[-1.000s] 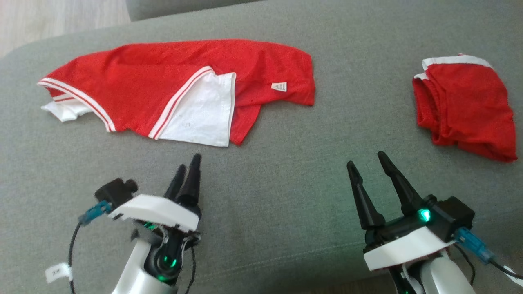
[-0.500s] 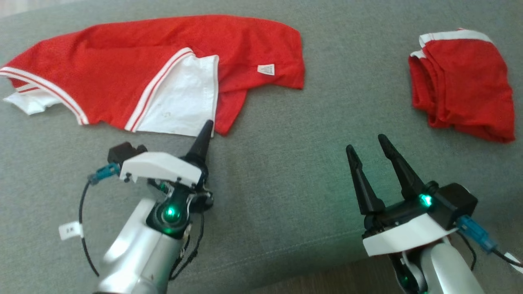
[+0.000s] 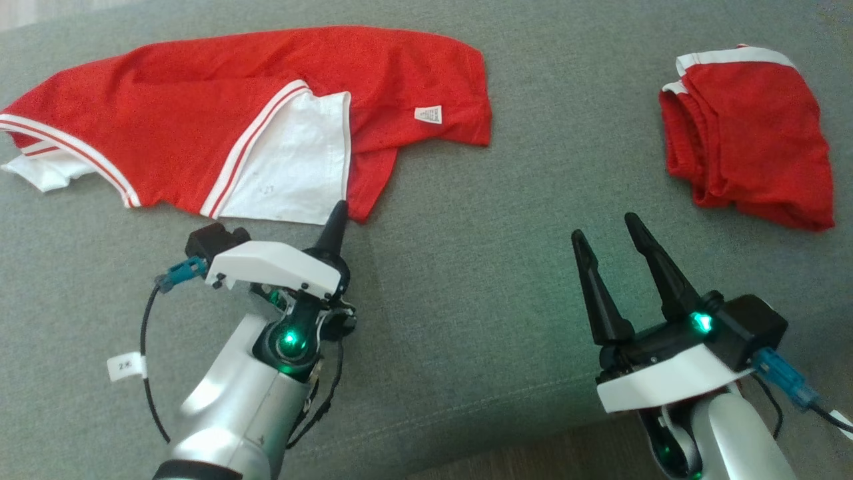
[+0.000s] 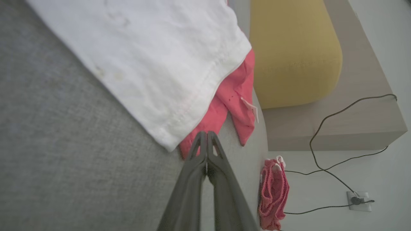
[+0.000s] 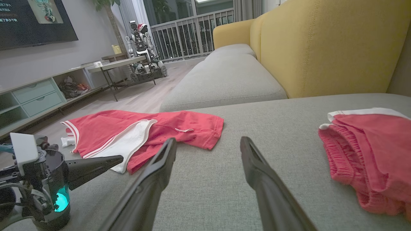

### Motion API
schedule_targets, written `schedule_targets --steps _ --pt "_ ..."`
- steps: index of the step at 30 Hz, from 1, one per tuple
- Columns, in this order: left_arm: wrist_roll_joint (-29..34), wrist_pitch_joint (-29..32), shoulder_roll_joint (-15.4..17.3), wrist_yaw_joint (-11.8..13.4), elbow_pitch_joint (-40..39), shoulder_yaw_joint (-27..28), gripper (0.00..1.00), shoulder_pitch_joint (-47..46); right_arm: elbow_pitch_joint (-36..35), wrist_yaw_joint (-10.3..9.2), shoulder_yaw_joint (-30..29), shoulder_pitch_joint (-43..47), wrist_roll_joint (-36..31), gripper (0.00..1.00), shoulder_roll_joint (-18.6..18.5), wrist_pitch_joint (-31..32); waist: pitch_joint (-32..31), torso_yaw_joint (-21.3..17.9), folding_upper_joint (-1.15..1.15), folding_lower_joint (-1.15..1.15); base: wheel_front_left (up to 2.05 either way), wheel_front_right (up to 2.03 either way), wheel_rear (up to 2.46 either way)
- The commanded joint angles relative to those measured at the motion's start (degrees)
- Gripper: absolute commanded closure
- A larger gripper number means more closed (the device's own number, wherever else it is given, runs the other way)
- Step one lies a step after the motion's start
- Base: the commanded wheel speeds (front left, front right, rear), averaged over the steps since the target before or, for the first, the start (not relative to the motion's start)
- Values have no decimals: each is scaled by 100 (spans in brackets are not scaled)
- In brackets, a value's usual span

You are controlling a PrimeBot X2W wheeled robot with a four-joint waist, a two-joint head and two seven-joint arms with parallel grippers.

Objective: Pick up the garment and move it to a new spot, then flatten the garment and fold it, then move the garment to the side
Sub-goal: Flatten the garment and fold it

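The garment lies lengthwise left-to-right on the sofa, striped hem leftward.

The garment is red with a white panel, red-and-white striped trim and a small white label. The bundle at the far right is red with a white band. The sofa seat is grey and its backrest is yellow. The fingers are black.
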Motion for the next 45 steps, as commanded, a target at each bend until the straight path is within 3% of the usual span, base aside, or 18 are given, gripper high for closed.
schedule_targets --steps 1,3,11,20,36,40,45 --pt "70 62 136 110 126 60 65 51 -192 -2 95 -116 -26 0 -16 -54 -25 39 0 0 0 0 0" --pt "86 104 136 207 170 -3 0 93 -193 -2 90 -117 -22 0 -16 -54 -39 59 0 0 0 0 0" --pt "-65 202 135 689 308 -33 0 97 -219 -2 100 -135 -23 0 -16 -54 2 -18 0 0 0 0 0" --pt "-340 427 141 916 221 2 0 188 -270 -2 44 -137 4 0 -16 -54 76 -169 0 0 0 0 0" --pt "-431 559 657 1597 -1563 20 0 1557 -290 -2 -32 51 132 0 -16 -54 -63 -168 0 0 0 0 0" --pt "-425 491 607 1662 -1546 80 0 1416 -271 -2 26 13 108 0 -16 -54 -75 -159 0 0 0 0 0" --pt "-508 255 479 1552 -1263 318 0 1090 -270 -2 46 -8 23 0 -16 -54 -46 -197 0 0 0 0 0"
